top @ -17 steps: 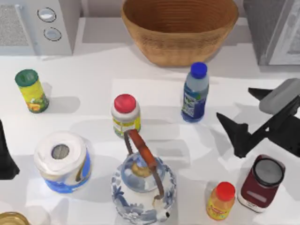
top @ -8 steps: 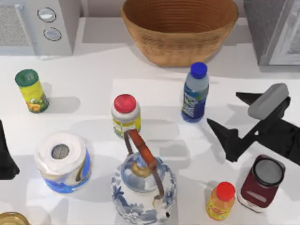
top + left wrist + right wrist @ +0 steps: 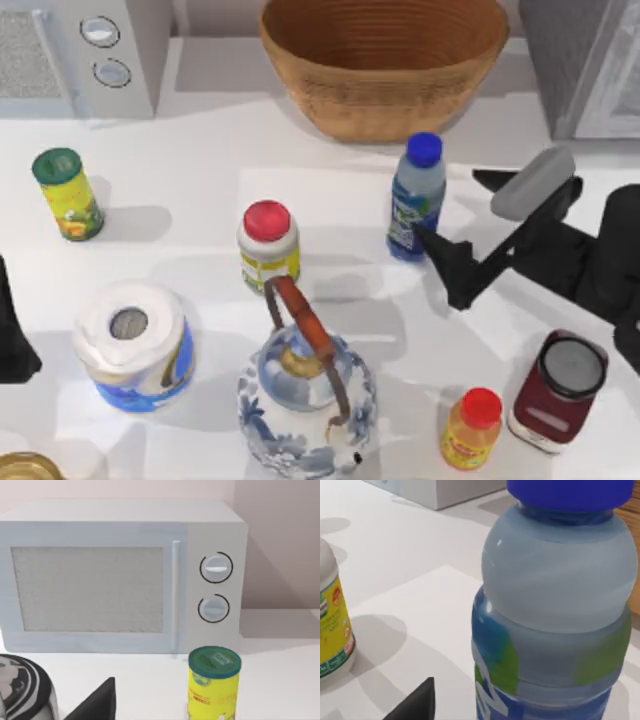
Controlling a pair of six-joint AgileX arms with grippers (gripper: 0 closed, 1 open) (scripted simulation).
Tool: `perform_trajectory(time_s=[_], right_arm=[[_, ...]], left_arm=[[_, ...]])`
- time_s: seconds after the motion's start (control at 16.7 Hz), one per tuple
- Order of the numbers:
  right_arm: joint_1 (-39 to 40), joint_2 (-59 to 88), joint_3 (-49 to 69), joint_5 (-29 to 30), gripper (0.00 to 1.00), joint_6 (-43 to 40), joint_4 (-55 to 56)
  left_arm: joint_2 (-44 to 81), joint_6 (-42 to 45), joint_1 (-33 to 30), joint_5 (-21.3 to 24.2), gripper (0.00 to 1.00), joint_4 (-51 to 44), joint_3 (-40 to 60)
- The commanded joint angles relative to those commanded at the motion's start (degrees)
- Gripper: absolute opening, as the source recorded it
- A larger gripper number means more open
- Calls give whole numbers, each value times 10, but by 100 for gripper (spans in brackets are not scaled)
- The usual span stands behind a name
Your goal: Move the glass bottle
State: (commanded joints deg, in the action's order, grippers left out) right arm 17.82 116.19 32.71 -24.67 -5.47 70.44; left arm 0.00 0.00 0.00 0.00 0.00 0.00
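The right gripper [image 3: 455, 235], fingers spread, had been brought leftward until just beside the glass bottle [image 3: 416, 200]; a grasp seemed imminent.

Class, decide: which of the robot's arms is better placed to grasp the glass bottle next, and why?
Right. The right gripper is open beside the glass bottle, which looms close in the right wrist view. The left gripper sits parked at the table's far left edge.
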Motion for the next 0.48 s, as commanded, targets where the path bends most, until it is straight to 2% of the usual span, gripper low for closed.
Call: perform_trajectory(time_s=[0.48], right_arm=[[52, 93, 121, 52, 100, 11, -26]], left_arm=[[0, 0, 0, 0, 100, 0, 0]])
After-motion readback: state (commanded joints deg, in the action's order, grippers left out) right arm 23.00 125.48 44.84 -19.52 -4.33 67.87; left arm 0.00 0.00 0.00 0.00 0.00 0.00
